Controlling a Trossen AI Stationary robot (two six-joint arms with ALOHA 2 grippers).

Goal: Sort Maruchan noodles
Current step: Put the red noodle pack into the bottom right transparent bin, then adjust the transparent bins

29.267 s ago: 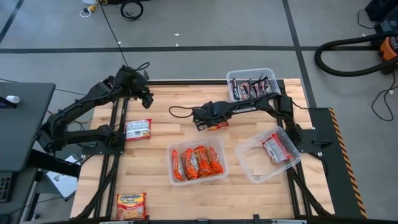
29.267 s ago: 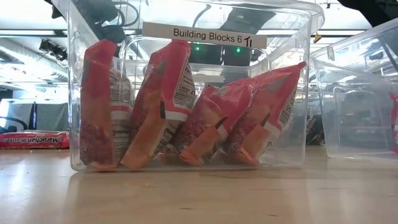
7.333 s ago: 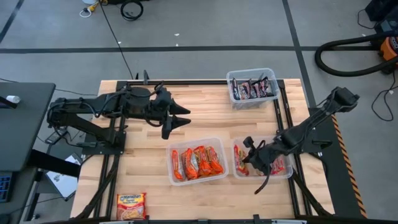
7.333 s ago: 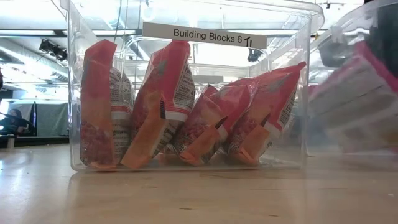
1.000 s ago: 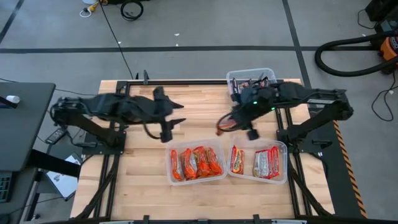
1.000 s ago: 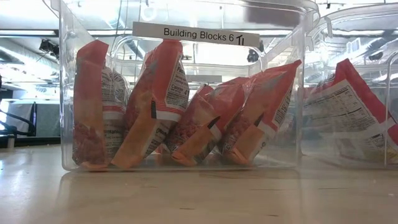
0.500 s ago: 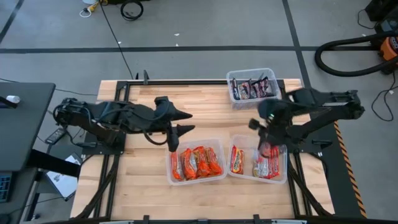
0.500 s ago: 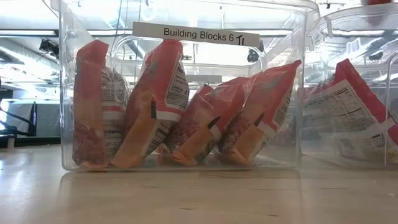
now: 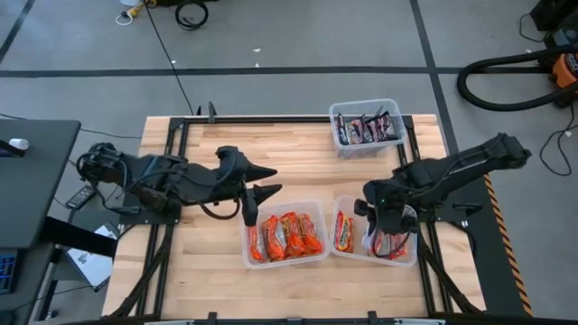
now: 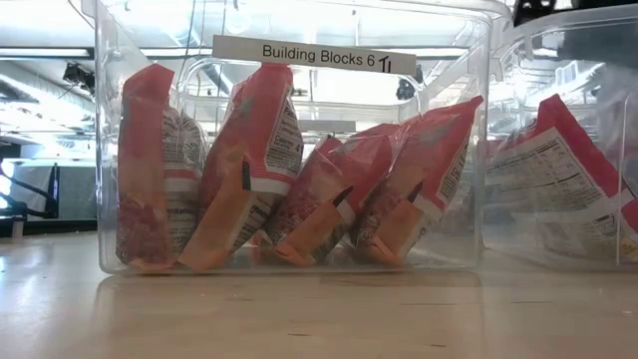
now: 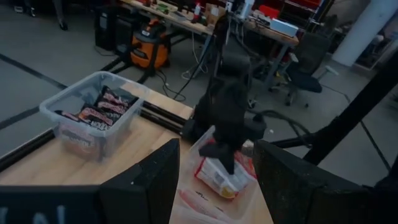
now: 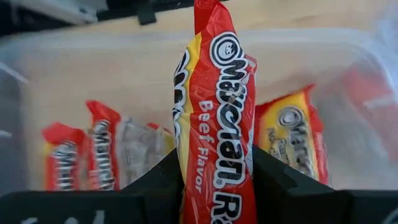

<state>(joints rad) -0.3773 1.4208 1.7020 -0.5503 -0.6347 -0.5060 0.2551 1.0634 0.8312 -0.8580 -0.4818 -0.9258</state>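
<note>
Held packet: a red and yellow Maruchan Beef Flavor packet (image 12: 214,118), stood on end, pinched between the fingers of the right gripper (image 9: 390,219)
Where it is: right over the near right bin (image 9: 414,260), still held above the red-yellow packets (image 9: 344,231) already standing in there
Right gripper: clenched on the beef packet, pointing down into that bin
Orange packets: a row of orange-red packets (image 9: 285,234) fills the near middle bin (image 9: 282,261), just beside the right one; from table height they lean on each other behind the "Building Blocks 6" label (image 10: 319,53)
Dark packets: maroon ones (image 9: 365,128) sit in the far bin (image 9: 339,148) at the table's far right corner, well apart from the other two
Left gripper: released, its fingers (image 11: 144,186) spread with nothing between them, hanging above the bare wood (image 9: 208,257) just behind the orange bin (image 9: 251,199)
Loose packets: I can't see any lying out on the table from above
Step in hand: looks like placing; the beef packet is going in with its own kind
Next move: I'd say the right arm needs to lower a touch so the packet settles upright between its neighbours, let go, then lift straight up without dragging a packet or the bin's wall along
How far along: seems close to the end, if this is the last one out
</note>
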